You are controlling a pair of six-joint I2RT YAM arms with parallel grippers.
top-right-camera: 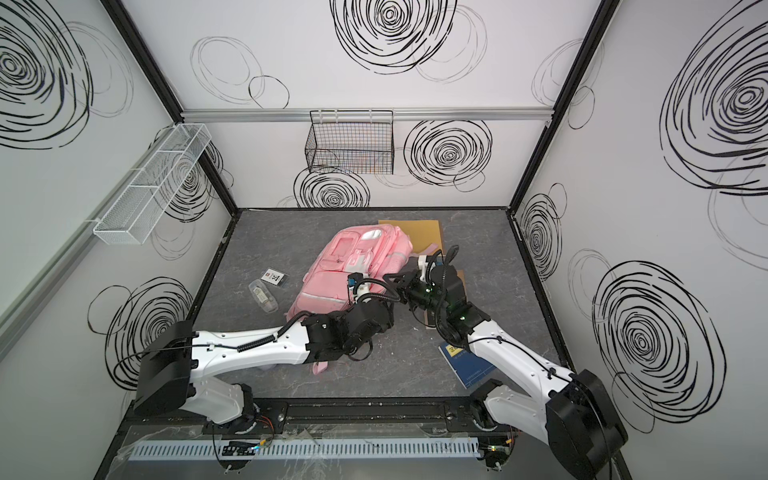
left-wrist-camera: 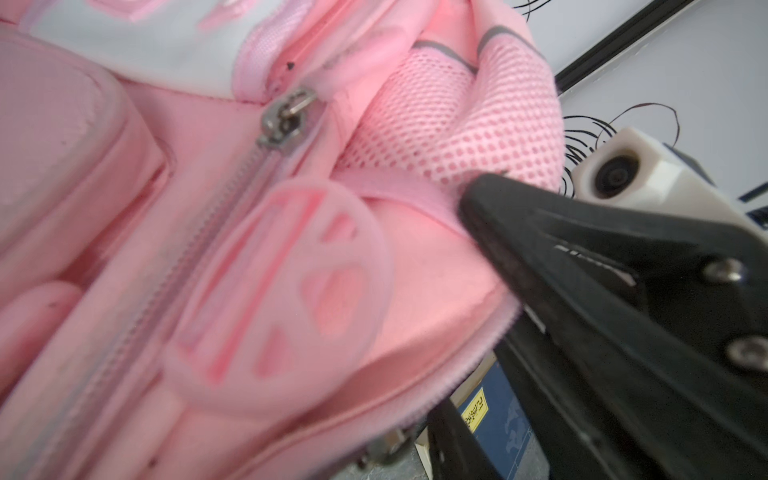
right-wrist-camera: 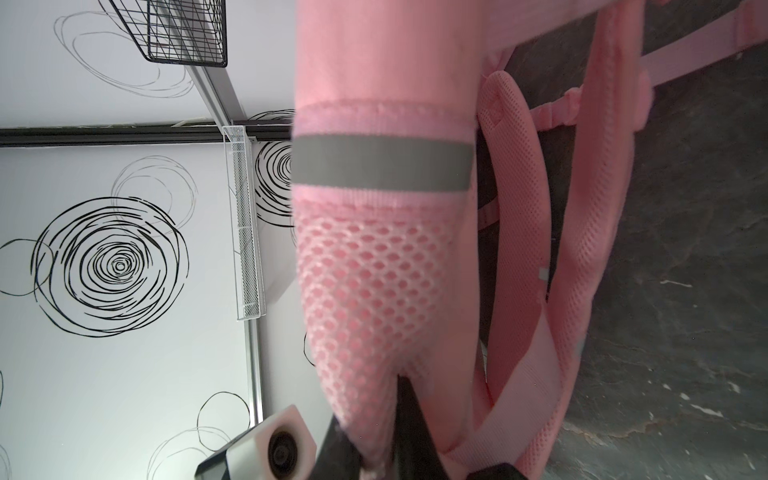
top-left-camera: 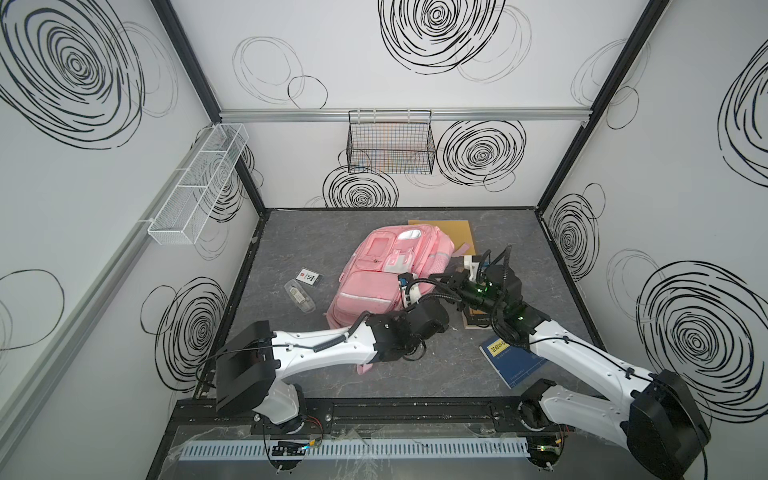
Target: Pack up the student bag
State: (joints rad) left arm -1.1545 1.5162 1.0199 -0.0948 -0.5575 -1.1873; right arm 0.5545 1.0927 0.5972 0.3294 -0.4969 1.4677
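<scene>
Several things lie outside the student bag (top-left-camera: 374, 270), which rests front-up in the middle of the table (top-left-camera: 291, 249). A small card packet (top-left-camera: 309, 276) and a clear case (top-left-camera: 300, 296) sit near its left side, a blue book (top-left-camera: 513, 361) lies by the right arm, and a brown board (top-left-camera: 446, 232) is partly under its far end. So packing looks barely begun (I see nothing inside, though no opening is in plain view). The right gripper (left-wrist-camera: 469, 193) is pressed together on the edge of the mesh side pocket (left-wrist-camera: 449, 137), pinching the fabric. The left gripper (top-left-camera: 404, 279) hovers at the bag's right flank, close to a metal zipper slider (left-wrist-camera: 286, 116) with a round pink pull tab (left-wrist-camera: 291, 291). Whether its jaws are spread I cannot tell. Opening a compartment seems the step in hand, with all the loading to come.
</scene>
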